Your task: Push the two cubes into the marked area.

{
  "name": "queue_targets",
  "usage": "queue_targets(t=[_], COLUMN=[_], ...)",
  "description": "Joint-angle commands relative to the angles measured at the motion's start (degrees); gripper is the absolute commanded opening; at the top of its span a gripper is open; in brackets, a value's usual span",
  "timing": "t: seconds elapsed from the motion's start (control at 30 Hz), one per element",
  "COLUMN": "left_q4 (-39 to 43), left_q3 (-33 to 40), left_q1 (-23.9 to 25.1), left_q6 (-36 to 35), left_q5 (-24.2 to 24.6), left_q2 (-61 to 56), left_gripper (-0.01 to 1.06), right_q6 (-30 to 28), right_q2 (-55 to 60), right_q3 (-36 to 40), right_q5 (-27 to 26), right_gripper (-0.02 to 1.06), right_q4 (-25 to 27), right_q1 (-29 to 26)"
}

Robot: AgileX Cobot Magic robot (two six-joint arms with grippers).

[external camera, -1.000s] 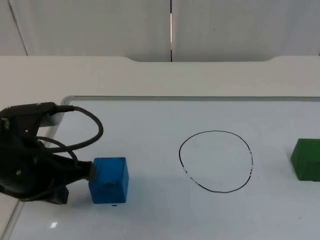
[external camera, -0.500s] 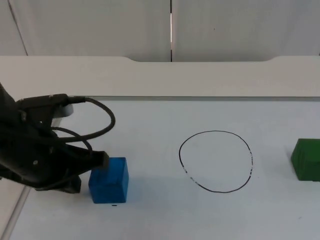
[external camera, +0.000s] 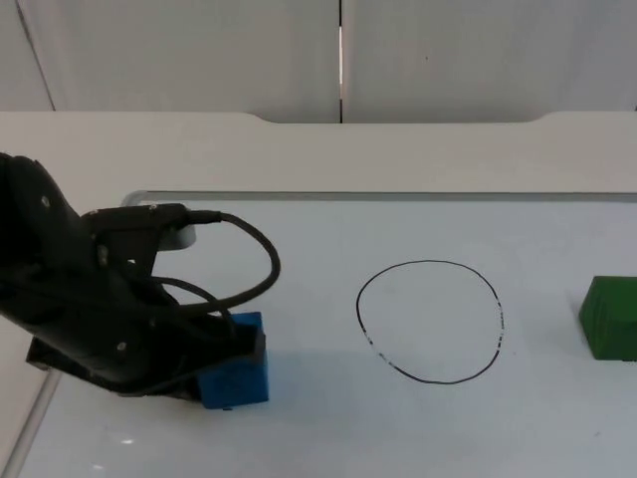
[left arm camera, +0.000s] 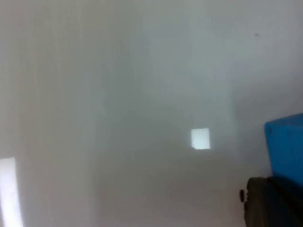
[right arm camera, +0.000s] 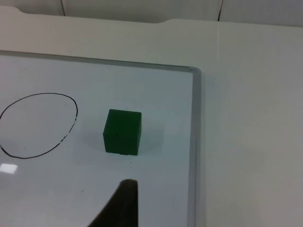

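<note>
A blue cube [external camera: 239,374] sits on the whiteboard at the left, partly covered by my left arm. My left gripper [external camera: 249,344] presses against the cube's left upper side. In the left wrist view the blue cube [left arm camera: 286,146] lies right beside the left gripper [left arm camera: 271,202]. The marked area is a black hand-drawn circle [external camera: 430,321] in the middle of the board, well to the right of the blue cube. A green cube [external camera: 610,317] rests at the far right, outside the circle. In the right wrist view my right gripper [right arm camera: 124,204] hangs short of the green cube [right arm camera: 122,132], apart from it, with the circle [right arm camera: 38,124] to the cube's left.
The whiteboard's grey rim [external camera: 398,195] runs along the back, and its right rim [right arm camera: 194,142] passes close to the green cube. White table top lies beyond the rim, ending at the grey partition wall.
My left arm has swung to the right over the board's left part. The blue cube has slid a little to the right. The green cube has not moved.
</note>
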Motion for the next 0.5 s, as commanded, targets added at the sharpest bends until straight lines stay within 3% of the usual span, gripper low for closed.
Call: queue_targets(t=[0.0,0.47], left_q4=[-1.63,-2.64], left_q3=[-0.12,-0.87], left_q1=[-0.99,-1.88], left_q6=[-0.45,-0.22], left_q5=[0.34,-0.46], left_q2=[0.48,0.48], left_gripper=[0.00,0.00], right_q6=[0.15,0.15], right_q2=[-0.25,-0.25], right_q3=[0.43,0.43], right_q5=[-0.06,-0.06], right_gripper=[1.05,1.05], right_q4=[-0.16,-0.16], right_q1=[-0.28,-0.28])
